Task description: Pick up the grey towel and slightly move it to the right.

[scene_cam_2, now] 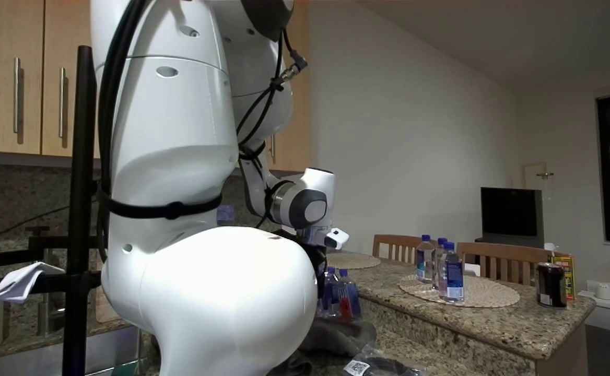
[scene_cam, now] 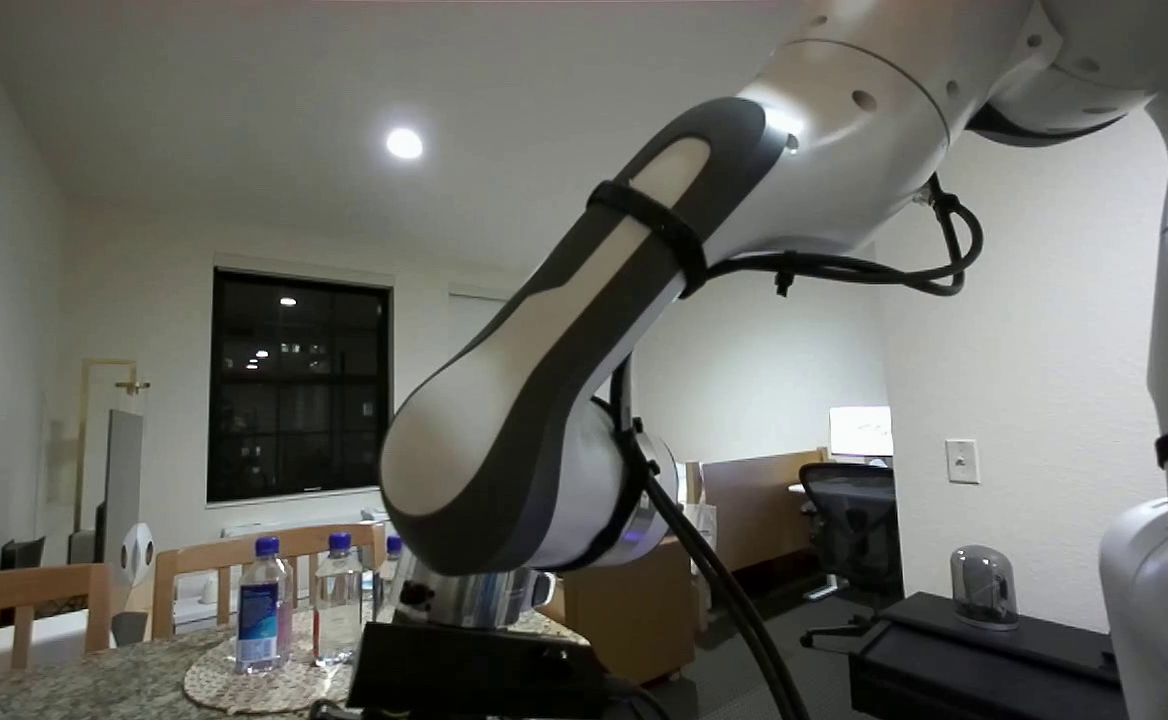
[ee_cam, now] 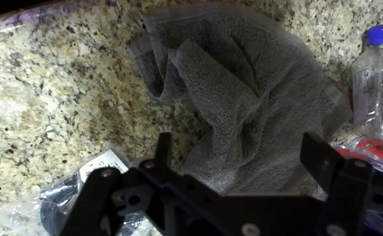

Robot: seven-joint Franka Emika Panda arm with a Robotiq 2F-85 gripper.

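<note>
Towel (ee_cam: 260,98), grey, crumpled: lies on worktop (ee_cam: 47,111) below and ahead of the gripper (ee_cam: 237,140), spread wide and empty, raised fold (ee_cam: 208,75) slanting away from the gap.

Three bottles (scene_cam_2: 452,274) stand on a placemat (scene_cam_2: 489,291); a can (scene_cam_2: 551,285) stands nearby.

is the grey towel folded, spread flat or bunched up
Loosely bunched up: in the wrist view the grey towel lies on the counter in raised ridges, with its upper-left edges overlapping.
</note>
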